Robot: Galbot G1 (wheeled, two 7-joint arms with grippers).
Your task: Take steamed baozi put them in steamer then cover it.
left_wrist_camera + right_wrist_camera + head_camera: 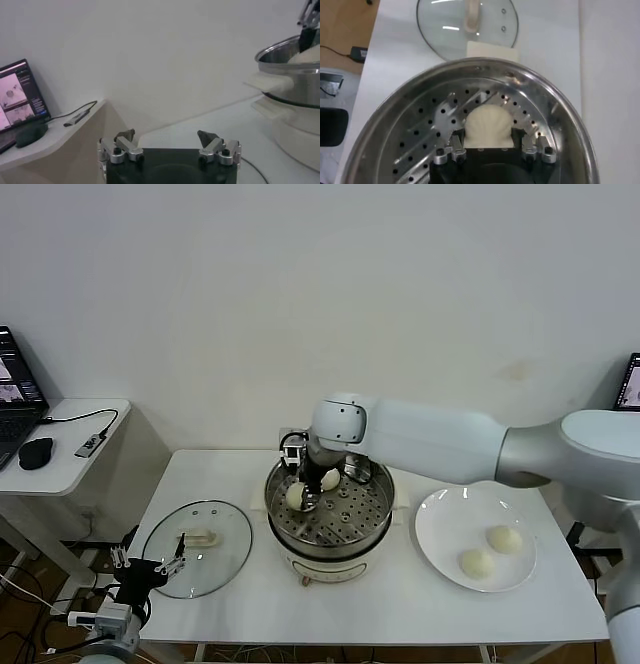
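The right arm (440,442) reaches across the table (420,599) with its gripper (303,496) down inside the steamer (330,519), and my reading is that the step in hand is setting a bun (488,124) on the perforated tray; in the right wrist view the bun sits between the two fingers (451,148), which look closed on its sides, though whether they press it or have just let go is hard to tell. To do this well, I would open the jaws only once the bun rests on the tray, spread them slowly so the soft dough does not stick or tear, then lift straight up clear of the rim and of the second bun (330,479) just beside it. The left gripper (150,569) waits low at the table's near left corner, just beside the cover (197,534), jaws spread and empty; the cover lies flat on the table to the left of the steamer, handle up. Counted: one steamer, one plate (440,529), one cover, and four buns, two in the steamer and two on the plate (504,539) (477,563), so two are still to move
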